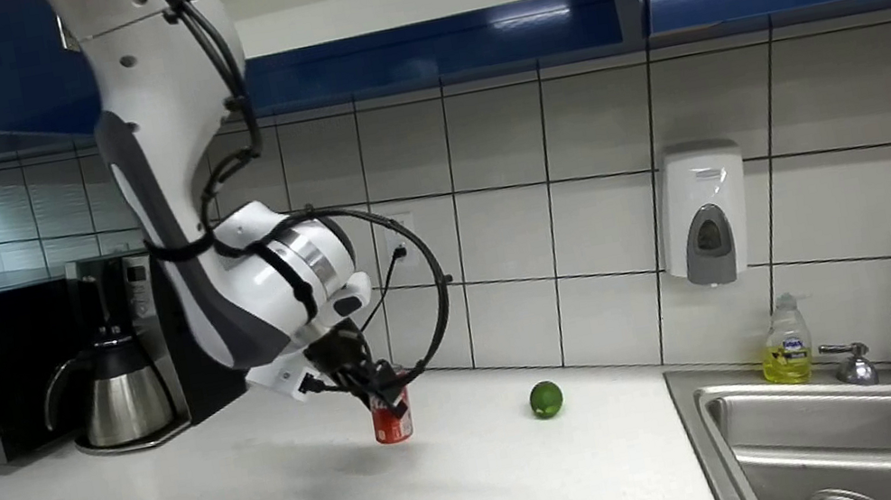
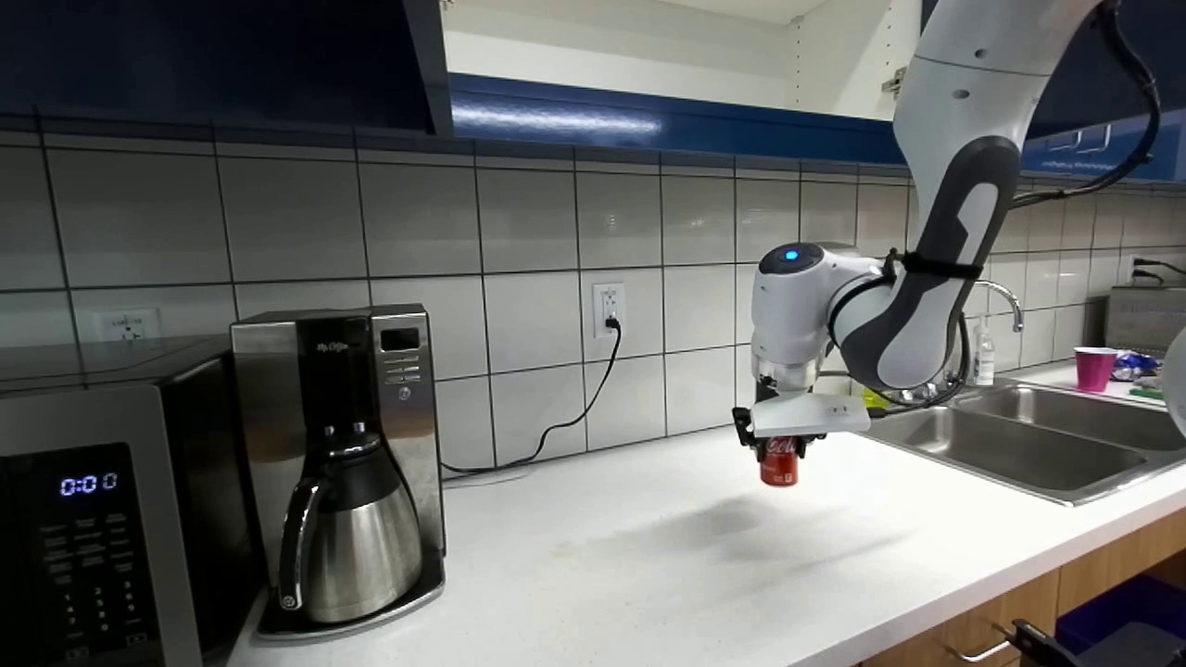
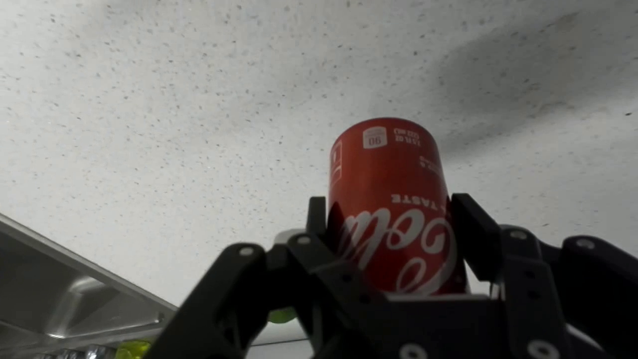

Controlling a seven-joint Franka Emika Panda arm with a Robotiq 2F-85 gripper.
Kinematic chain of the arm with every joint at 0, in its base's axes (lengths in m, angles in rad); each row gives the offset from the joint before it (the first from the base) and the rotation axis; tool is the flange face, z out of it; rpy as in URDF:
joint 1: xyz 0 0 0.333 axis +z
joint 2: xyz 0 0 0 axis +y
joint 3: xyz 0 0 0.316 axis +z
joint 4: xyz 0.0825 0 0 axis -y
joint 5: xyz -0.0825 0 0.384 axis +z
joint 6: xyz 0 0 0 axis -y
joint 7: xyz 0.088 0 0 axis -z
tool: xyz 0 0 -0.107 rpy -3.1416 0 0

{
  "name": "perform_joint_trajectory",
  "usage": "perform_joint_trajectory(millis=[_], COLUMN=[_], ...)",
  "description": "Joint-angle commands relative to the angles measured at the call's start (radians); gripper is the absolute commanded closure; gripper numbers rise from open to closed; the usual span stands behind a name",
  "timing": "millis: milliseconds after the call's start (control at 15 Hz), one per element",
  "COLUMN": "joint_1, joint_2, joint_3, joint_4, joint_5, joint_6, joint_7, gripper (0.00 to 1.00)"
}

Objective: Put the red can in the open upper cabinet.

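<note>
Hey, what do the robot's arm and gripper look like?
The arm is white and rounded, with dark grey panels. Black cables run along it, one bowing out in a big loop, and a black strap wraps around it. A small blue light glows on a dark cap. The gripper is black, with jointed fingers and round screw heads.

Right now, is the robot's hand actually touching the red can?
Touching. The wrist view shows it: the hand has its fingers against opposite sides of the red can, with no gap showing on either side.
</note>
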Motion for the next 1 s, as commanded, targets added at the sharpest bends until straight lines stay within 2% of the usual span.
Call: perform_joint_trajectory(millis=[0, 267, 467, 667, 933], joint_1=[0.107, 0.219, 0.278, 0.294, 0.303], joint_2=[-0.198, -0.364, -0.497, -0.630, -0.770], joint_3=[-0.014, 0.002, 0.030, 0.084, 0.149], joint_4=[-0.121, -0.170, -0.162, -0.122, -0.024], joint_5=[0.247, 0.551, 0.740, 0.861, 0.948], joint_6=[-0.053, -0.157, -0.291, -0.455, -0.664], joint_7=[-0.232, -0.463, -0.614, -0.712, -0.787], gripper=[0.61, 0.61, 0.61, 0.61, 0.61])
